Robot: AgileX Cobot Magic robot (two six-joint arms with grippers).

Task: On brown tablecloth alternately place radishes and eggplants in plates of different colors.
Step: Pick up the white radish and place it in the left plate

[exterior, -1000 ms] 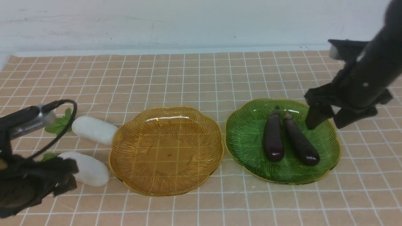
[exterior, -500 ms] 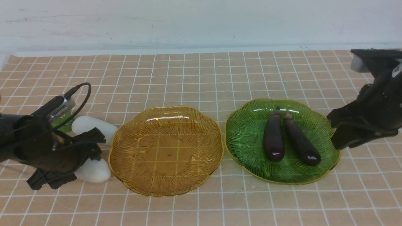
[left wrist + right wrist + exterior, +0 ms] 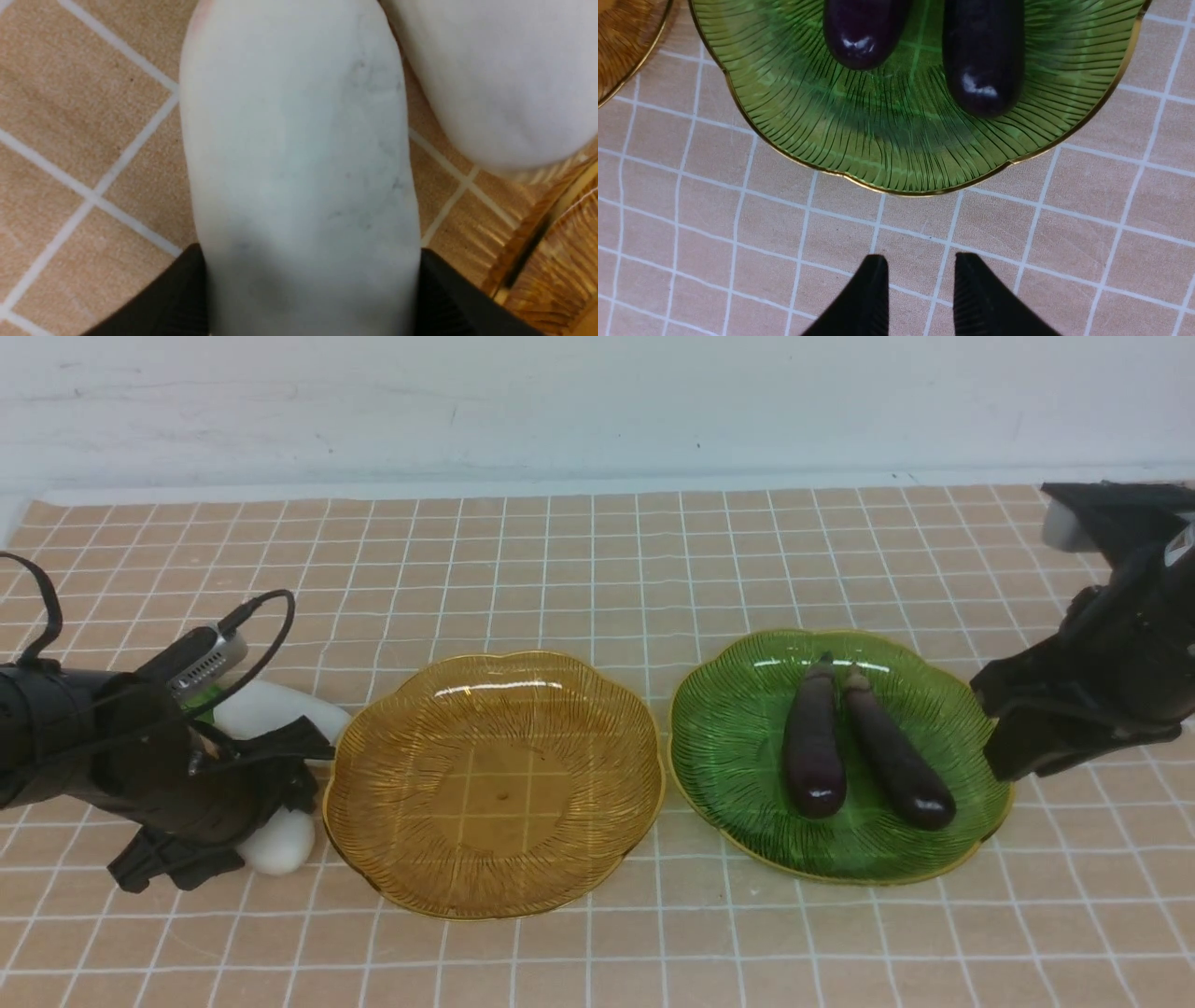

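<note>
Closest to me is the near radish (image 3: 299, 140), lying flat on the brown tablecloth (image 3: 597, 569) just beside the amber plate (image 3: 495, 784), rounded end toward its rim. I judge it to be a light, stiff toy with a smooth skin, so weight won't be the trouble. Slipping will, because a rounded body like that can squirt out of the jaws if I pinch near the taper. The hold I want is across the thick middle, square to its length. The left gripper (image 3: 310, 254) is already down at it. In the left wrist view the radish runs out between the two black fingers (image 3: 177, 294), which sit on either flank, against it or very nearly. I cannot tell whether they are pressing yet or only bracketing it. The far radish (image 3: 271, 707) lies just beyond, close to the first and also hard by the amber rim, so I'd lift straight up to avoid nudging either. The amber plate holds nothing. Further right, the green plate (image 3: 738, 747) carries both eggplants (image 3: 812, 747) side by side, stems away from me. The right gripper (image 3: 920, 280) hovers beside that plate's right edge, fingertips a little apart with nothing between them.
</note>
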